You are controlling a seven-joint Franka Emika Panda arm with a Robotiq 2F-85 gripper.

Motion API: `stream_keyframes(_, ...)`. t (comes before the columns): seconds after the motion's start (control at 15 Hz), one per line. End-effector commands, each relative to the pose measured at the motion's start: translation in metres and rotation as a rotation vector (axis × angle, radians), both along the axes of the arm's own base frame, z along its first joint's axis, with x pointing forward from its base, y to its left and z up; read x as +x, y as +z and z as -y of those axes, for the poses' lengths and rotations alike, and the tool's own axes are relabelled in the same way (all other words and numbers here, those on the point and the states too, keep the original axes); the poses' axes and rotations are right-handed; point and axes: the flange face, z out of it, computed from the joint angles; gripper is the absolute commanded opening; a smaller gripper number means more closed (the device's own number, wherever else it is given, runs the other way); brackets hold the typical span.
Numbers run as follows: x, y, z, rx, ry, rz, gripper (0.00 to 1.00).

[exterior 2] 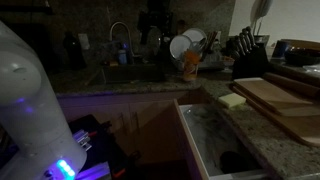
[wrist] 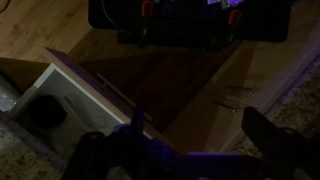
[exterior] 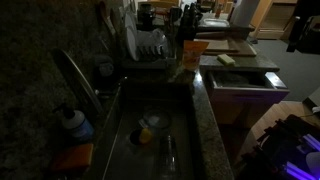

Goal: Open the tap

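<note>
Three dim views of a dark kitchen. Showed a long arched tap of dull grey brushed metal (exterior: 76,76), slender curved spout, rising at the rim of a deep smooth steel sink (exterior: 120,110), just beside a blue-capped plastic bottle (exterior: 72,120). Caught the dark two-fingered gripper (wrist: 185,150) in the wrist view: spread wide, clasping nothing, aimed down at brown wood, well apart from the tap. Judged the risks thus: misreading the reach in such poor light; skidding off slick rounded metal; toppling the light bottle; clipping the wire dish rack with glossy white plates (exterior 2: 186,44) near the spout; snagging on the speckled granite counter (exterior: 212,125) or the open pale drawer (exterior: 245,82) on the way in.
</note>
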Motion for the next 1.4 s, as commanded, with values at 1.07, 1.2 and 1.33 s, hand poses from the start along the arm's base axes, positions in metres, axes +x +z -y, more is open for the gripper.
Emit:
stream_keyframes(1.07,0.065,-0.248,-0.231,-0.237,0.482,-0.397,1.0)
stream_keyframes(1.2,0.063,-0.261,-0.262,-0.321,0.559,-0.335,1.0)
stream_keyframes(1.33,0.056,-0.262,-0.288,-0.408,0.632,-0.272,1.0)
